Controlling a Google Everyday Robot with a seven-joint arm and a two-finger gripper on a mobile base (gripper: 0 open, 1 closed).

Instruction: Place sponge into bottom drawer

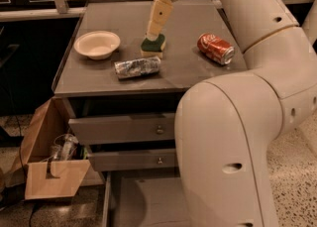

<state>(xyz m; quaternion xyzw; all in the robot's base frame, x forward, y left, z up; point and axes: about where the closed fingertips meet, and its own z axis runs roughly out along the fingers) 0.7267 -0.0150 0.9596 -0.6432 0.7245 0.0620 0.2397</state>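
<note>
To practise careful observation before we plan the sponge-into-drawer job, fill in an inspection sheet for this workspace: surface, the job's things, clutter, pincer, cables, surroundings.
Surface: grey cabinet top, with four loose things on it.
Job's things: sponge lies near the middle of the top; bottom drawer is pulled open below the two knobbed drawers.
Clutter: bowl at picture left of the sponge; foil packet just in front of the sponge; soda can on its side at picture right.
Pincer: pincer reaches down from above, right at the sponge.
Cables: black cable at far picture left, beside the cardboard box.
Surroundings: cardboard box on the speckled floor beside the cabinet; robot arm hides the cabinet's right front.
</note>
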